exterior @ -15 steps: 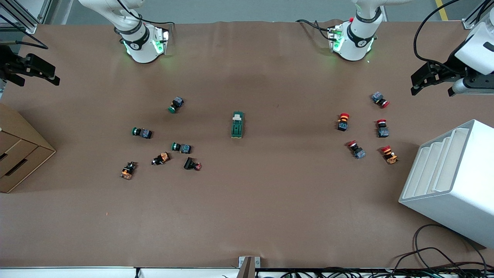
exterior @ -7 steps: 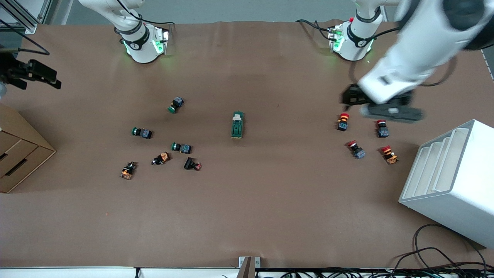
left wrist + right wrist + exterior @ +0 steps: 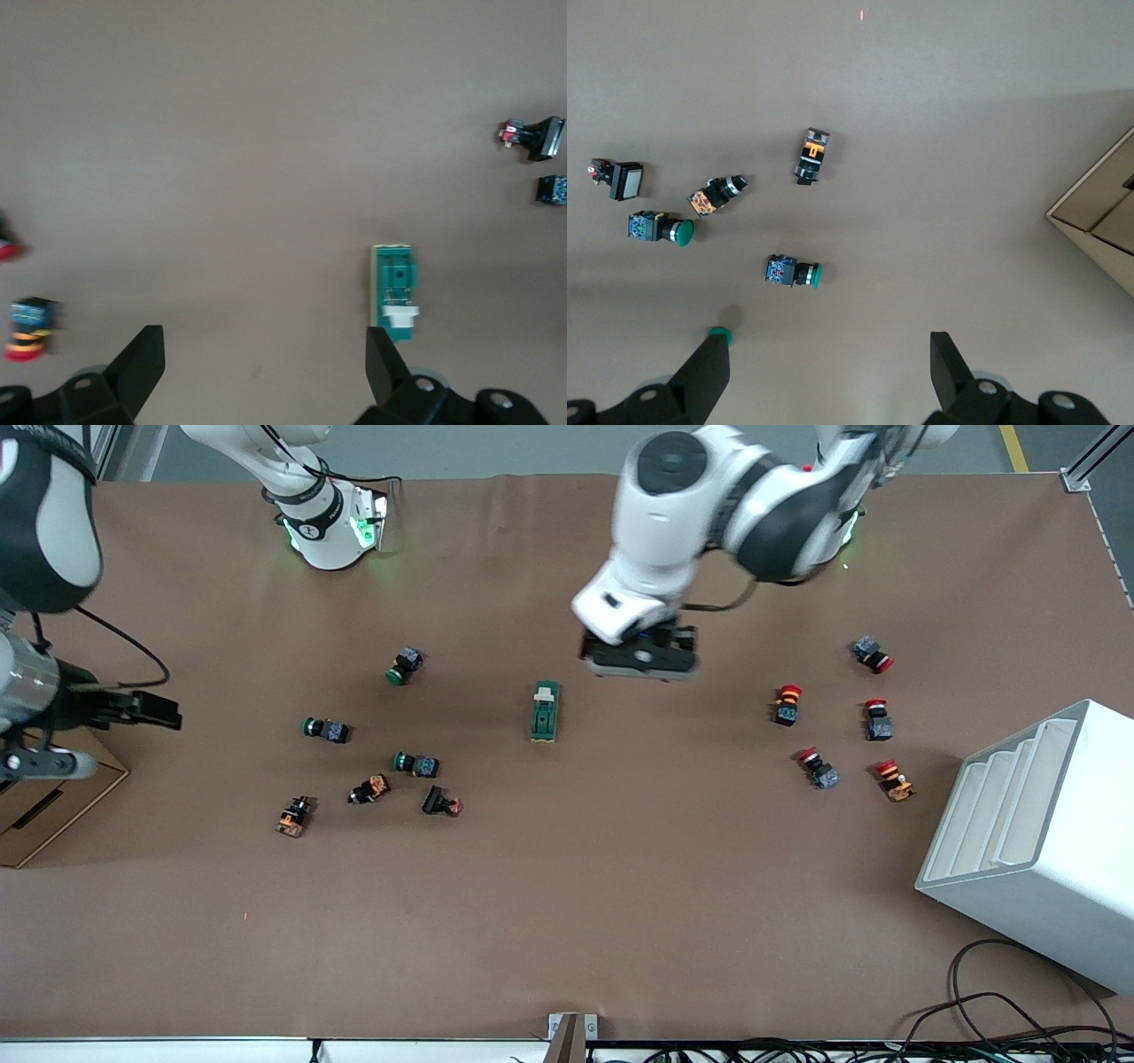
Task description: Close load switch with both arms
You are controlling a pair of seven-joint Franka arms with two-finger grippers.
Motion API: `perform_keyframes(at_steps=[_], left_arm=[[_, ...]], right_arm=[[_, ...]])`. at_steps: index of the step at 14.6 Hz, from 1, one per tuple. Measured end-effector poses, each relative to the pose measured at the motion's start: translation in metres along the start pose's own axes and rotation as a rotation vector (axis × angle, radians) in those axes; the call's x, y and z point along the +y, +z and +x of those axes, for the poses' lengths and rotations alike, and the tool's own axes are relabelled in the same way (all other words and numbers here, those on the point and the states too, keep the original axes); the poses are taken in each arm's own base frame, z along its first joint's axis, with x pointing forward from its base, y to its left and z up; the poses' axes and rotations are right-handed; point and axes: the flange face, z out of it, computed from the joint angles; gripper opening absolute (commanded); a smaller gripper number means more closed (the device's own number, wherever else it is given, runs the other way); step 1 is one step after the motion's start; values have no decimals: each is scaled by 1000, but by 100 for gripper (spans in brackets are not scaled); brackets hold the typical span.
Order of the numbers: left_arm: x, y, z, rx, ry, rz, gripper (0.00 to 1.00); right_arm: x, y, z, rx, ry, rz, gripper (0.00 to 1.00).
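in the front view you see the dark green rectangular load switch with its white handle piece (image 3: 545, 710) lying alone near the middle of the brown paper-covered table (image 3: 567, 921), with bare table all round it. the left arm's black two-finger gripper (image 3: 640, 657) hangs over the table just beside the switch, toward the left arm's end, while the right arm's black gripper (image 3: 142, 710) hangs at the right arm's end by the cardboard drawer box (image 3: 35, 815). green-capped pushbuttons (image 3: 326, 730) cluster toward the right arm's end, red-capped pushbuttons (image 3: 787, 705) toward the left arm's end beside the white stepped rack (image 3: 1036, 841); the strip nearest the camera is bare. the left wrist view gives you what the front view hides: both black fingers (image 3: 383, 359) spread wide, nothing between them, and the switch (image 3: 393, 291) apart from them, by one finger and outside the gap. the right wrist view likewise shows that gripper's fingers (image 3: 946, 359) spread wide and empty, with a green-capped pushbutton (image 3: 792, 272) and a corner of the box (image 3: 1099, 212) below.
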Motion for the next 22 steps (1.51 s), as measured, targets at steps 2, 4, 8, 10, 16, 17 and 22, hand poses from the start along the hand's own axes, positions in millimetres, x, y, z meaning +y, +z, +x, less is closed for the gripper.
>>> perform_keyframes(at_steps=[2, 4, 8, 10, 16, 17, 22], left_arm=[[38, 32, -37, 57, -20, -8, 100], [67, 72, -76, 137, -42, 26, 100], [113, 155, -150, 276, -70, 63, 100], [125, 191, -181, 354, -59, 62, 99], [129, 272, -235, 529, 60, 30, 99], [126, 279, -238, 544, 76, 36, 99], [110, 296, -246, 645, 87, 22, 99]], right_arm=[[-24, -3, -1, 4, 91, 11, 100], [-63, -6, -5, -1, 234, 28, 100], [-165, 0, -22, -30, 560, 41, 100], [-212, 13, -33, -32, 714, 41, 100], [-315, 46, -53, -23, 1169, 120, 100], [-325, 54, -52, -24, 1209, 124, 100], [-397, 99, -73, -39, 1287, 92, 100]])
